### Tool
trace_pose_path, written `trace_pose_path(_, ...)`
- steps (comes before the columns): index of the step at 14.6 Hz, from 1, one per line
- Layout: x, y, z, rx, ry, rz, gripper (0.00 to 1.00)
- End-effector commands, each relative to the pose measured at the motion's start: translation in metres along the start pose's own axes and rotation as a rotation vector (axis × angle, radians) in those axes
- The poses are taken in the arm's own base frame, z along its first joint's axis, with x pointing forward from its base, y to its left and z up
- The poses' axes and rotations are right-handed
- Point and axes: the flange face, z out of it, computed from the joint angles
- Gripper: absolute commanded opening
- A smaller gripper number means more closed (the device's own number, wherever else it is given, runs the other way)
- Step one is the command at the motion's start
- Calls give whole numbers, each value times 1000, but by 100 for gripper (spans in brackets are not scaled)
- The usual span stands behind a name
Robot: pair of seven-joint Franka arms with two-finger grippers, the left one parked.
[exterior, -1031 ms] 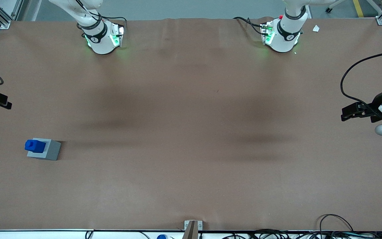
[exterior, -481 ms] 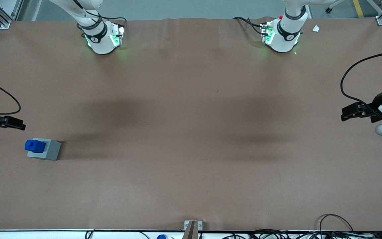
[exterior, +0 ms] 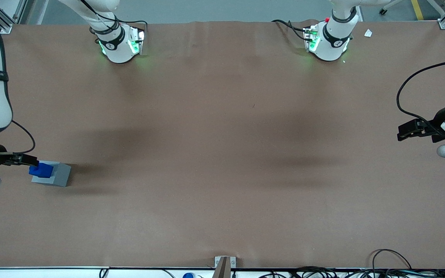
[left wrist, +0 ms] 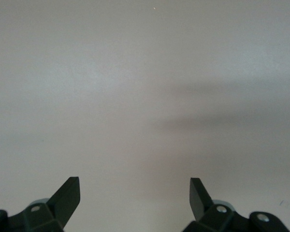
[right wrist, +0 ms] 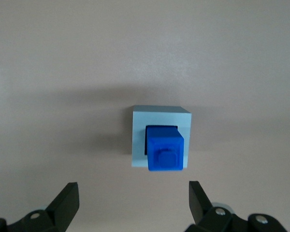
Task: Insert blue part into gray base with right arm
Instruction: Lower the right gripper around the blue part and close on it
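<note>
I have the gripper (exterior: pixel 29 159), fingers apart and empty, well above the blue part (exterior: pixel 40 170), which stands upright in the base (exterior: pixel 58 175) near the desk's working-arm edge.

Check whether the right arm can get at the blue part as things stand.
Probably yes. The gripper hangs above the blue part, which stands in the gray base, fingers open wider than the part, nothing between them.
</note>
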Motion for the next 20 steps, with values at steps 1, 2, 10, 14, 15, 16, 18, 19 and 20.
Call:
trace_pose_path(1,5,3,17,-2,0,-9,100)
trace_pose_path(2,6,8,25,-1,0,-3,100)
trace_pose_path(10,7,36,72,16,-27,31,100)
trace_pose_path(14,3,36,91,20,-39,30,100)
trace_pose_path(15,3,37,91,20,-39,31,100)
trace_pose_path(16,3,37,91,20,-39,31,96)
trace_pose_path(18,3,37,92,20,-40,31,82)
trace_pose_path(19,3,36,93,21,-42,31,76)
trace_pose_path(20,3,36,95,21,-43,31,63)
